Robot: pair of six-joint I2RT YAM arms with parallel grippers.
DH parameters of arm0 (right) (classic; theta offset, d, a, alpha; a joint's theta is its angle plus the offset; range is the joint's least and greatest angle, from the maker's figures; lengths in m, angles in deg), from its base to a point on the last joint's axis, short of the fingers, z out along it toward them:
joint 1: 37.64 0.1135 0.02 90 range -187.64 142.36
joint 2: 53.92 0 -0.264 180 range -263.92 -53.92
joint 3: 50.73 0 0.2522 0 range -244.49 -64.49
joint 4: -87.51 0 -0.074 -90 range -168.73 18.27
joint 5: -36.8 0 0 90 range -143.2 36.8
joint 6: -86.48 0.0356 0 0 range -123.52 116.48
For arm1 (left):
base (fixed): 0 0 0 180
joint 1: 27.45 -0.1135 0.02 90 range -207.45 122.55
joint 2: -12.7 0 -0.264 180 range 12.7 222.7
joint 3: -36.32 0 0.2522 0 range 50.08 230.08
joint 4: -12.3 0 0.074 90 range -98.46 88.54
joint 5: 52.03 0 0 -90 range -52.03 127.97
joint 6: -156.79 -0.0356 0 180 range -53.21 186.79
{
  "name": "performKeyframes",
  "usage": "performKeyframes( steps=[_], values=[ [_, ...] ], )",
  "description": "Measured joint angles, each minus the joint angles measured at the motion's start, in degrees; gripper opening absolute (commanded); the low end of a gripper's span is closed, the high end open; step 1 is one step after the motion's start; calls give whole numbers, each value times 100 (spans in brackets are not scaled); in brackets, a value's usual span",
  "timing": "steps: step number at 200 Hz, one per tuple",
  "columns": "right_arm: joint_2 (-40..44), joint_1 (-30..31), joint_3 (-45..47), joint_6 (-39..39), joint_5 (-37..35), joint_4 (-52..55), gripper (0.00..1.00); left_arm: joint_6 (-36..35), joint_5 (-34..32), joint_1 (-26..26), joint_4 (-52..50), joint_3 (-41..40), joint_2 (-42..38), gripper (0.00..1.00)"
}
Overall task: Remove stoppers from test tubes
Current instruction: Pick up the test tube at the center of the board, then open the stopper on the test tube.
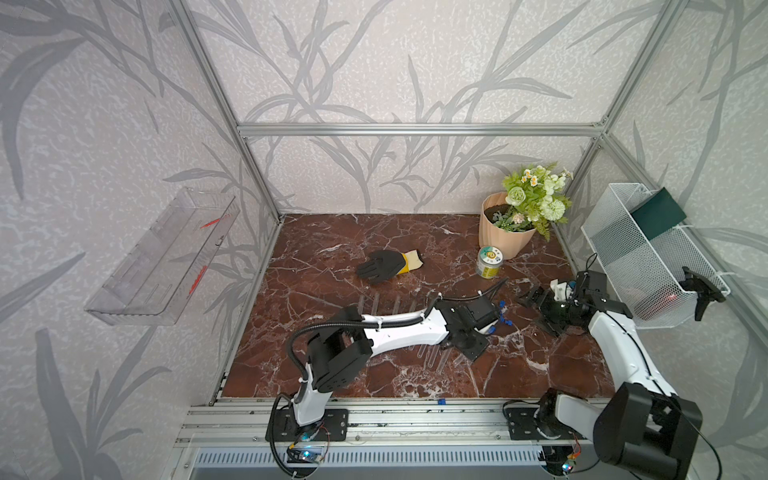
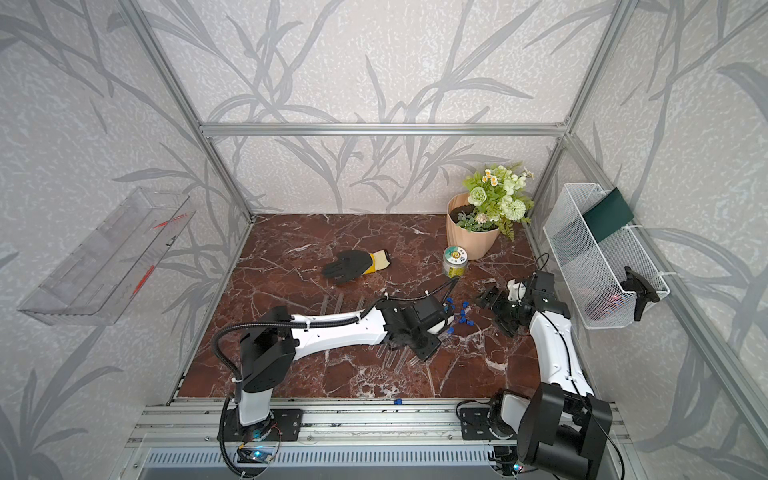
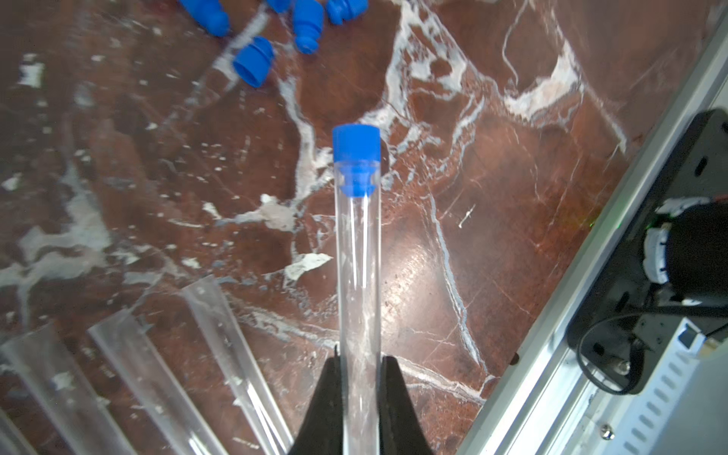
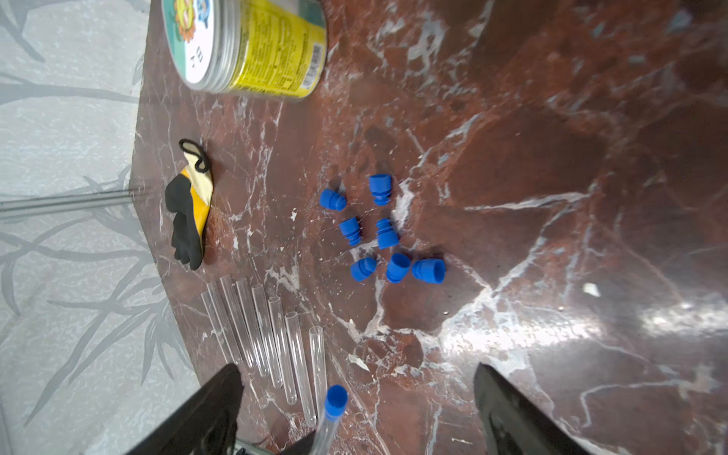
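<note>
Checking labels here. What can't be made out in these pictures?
Bottom end of the held test tube: left wrist view, cut by the edge beyond the left gripper.
Middles of the laid test tubes: both top views, covered by the left arm.
Label text on the jar: right wrist view, blurred.

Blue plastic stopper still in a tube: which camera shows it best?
Left wrist view: the blue plastic stopper is close, centred, plugging the clear tube. Right wrist shows it near the edge; top views, too small.
</note>
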Motion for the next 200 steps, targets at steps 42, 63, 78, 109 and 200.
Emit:
performKeyframes(
  steps=[42, 63, 78, 109, 200],
  values=[
    [28, 765, 63, 164, 240, -481, 87, 522, 52, -398, 247, -538, -680, 5],
    [-35, 1241, 63, 313, 420, -903, 83, 691, 28, -476, 302, -782, -894, 5],
    [-120, 1558, 63, 437, 522, -1211, 79, 789, 4, -481, 323, -909, -986, 5],
    [-247, 2109, 68, 664, 643, -1753, 71, 944, -59, -481, 380, -1014, -1080, 5],
    [-358, 2581, 334, 1261, 702, -2599, 48, 1084, -164, -481, 599, -1104, -1309, 6]
  ],
)
